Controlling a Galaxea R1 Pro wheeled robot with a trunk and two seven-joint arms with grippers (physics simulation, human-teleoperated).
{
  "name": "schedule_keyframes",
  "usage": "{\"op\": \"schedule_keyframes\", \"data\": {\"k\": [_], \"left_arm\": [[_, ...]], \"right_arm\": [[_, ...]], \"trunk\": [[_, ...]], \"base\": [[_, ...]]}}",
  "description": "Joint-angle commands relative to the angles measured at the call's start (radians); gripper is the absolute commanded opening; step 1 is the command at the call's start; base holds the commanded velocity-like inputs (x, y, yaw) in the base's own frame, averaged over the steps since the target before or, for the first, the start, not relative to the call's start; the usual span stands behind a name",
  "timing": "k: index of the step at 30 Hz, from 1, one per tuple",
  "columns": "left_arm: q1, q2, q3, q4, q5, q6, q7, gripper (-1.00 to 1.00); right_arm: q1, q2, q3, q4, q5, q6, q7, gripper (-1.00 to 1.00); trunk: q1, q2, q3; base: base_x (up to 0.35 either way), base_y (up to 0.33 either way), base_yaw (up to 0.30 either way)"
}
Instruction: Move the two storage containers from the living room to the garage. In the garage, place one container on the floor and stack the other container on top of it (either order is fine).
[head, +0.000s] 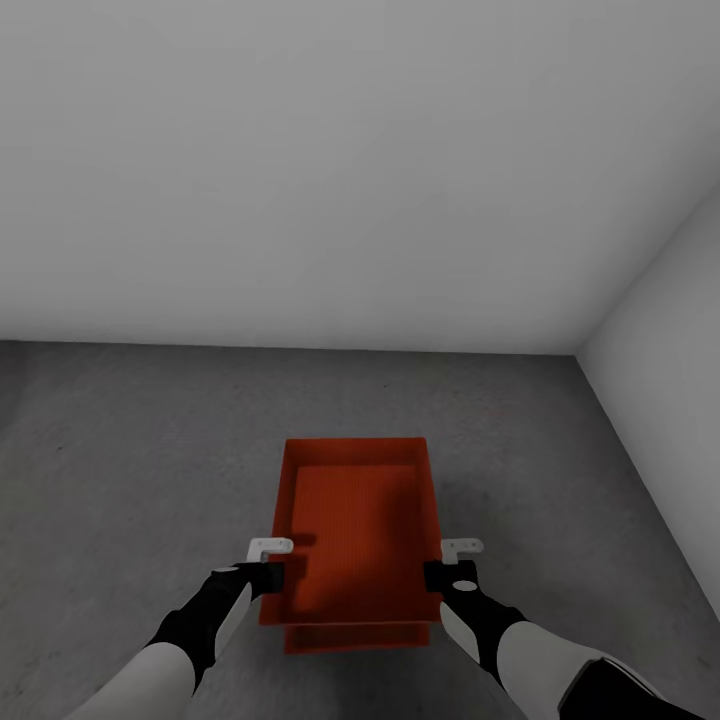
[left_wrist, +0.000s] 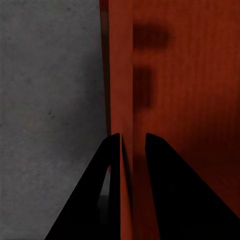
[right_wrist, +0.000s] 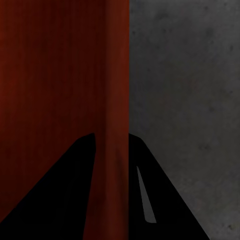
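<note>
An orange-red storage container (head: 355, 520) is held over the dark grey garage floor (head: 140, 470), long side pointing away from me. My left gripper (head: 272, 576) is shut on its left wall and my right gripper (head: 441, 576) on its right wall. Under its near end a strip of the second storage container (head: 355, 637) peeks out, lined up with it; I cannot tell whether the two touch. In the left wrist view the black fingers (left_wrist: 165, 190) straddle the container wall (left_wrist: 121, 85). The right wrist view shows the right gripper (right_wrist: 111, 139) clamped on the other wall (right_wrist: 117, 75).
A plain white wall (head: 300, 170) stands ahead, and a second white wall (head: 670, 330) meets it at a corner on the right. Bare grey floor spreads to the left and right of the containers.
</note>
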Motion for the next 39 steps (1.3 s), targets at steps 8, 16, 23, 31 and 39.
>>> {"op": "schedule_keyframes", "data": {"k": [8,16,23,31,39], "left_arm": [[0.000,0.001,0.011,-0.001,-0.001,0.007,0.003,-1.00],[0.000,0.001,0.011,-0.001,-0.001,0.007,0.003,-1.00],[0.000,0.000,0.012,-0.001,-0.001,0.008,0.004,-1.00],[0.000,0.000,0.012,-0.001,-0.001,0.008,0.004,-1.00],[0.000,0.000,0.012,-0.001,-0.002,0.008,0.004,-1.00]], "right_arm": [[-0.001,-0.010,-0.033,-0.001,0.008,-0.021,-0.065,-1.00],[-0.001,-0.010,-0.033,-0.001,0.008,-0.021,-0.065,-1.00],[-0.001,-0.010,-0.033,-0.001,0.008,-0.021,-0.065,-1.00],[-0.001,-0.010,-0.033,-0.001,0.008,-0.021,-0.065,-1.00],[-0.001,-0.010,-0.034,-0.001,0.008,-0.021,-0.065,-1.00]], "trunk": [[0.000,0.000,-0.001],[0.000,0.000,-0.001],[0.000,0.000,-0.001],[0.000,0.000,-0.001],[0.000,0.000,-0.001]], "base": [[0.000,0.000,0.000],[0.000,0.000,0.000],[0.000,0.068,0.000],[0.000,0.050,0.000],[0.000,0.003,0.000]]}}
